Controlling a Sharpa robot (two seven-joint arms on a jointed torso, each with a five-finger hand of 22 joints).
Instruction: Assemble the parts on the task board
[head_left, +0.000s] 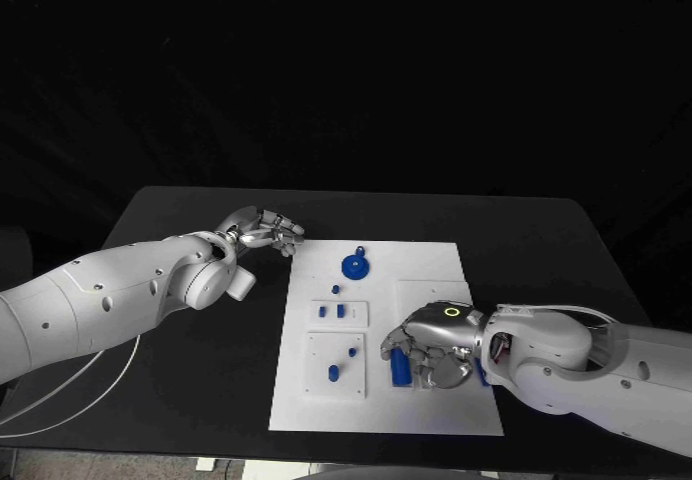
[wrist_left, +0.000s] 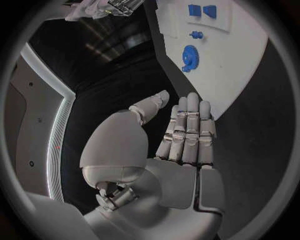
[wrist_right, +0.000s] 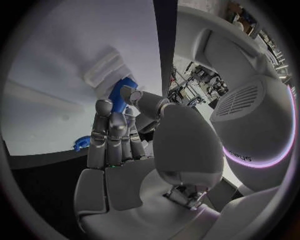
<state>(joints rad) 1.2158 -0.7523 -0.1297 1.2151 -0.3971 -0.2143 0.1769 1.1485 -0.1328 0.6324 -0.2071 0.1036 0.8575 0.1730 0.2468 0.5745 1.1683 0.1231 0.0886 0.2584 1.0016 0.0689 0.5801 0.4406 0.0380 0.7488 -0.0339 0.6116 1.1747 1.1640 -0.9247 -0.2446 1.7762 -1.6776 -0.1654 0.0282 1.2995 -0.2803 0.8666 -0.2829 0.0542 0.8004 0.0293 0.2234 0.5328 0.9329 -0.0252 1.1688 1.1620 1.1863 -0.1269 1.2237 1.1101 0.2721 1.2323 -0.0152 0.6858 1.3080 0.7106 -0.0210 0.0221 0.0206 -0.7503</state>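
Observation:
The white task board (head_left: 418, 405) lies in the middle of the black table. My right hand (head_left: 433, 345) hovers over its near right part and a blue cylinder (head_left: 400, 368), thumb and fingers part open; the right wrist view shows that cylinder beyond the thumb. A blue gear (head_left: 355, 266) sits near the board's far edge, and small blue pieces (head_left: 332, 311) stand in a raised block below it. My left hand (head_left: 260, 232) hangs off the board's far left corner, fingers straight, holding nothing. The left wrist view shows the gear (wrist_left: 189, 57) beyond that hand (wrist_left: 184, 137).
More small blue pieces stand in a second raised block (head_left: 335, 372) on the board's near left. A little blue peg (head_left: 336, 289) lies between gear and blocks. Black table (head_left: 188, 330) surrounds the board; a white cable (head_left: 87, 385) trails under my left arm.

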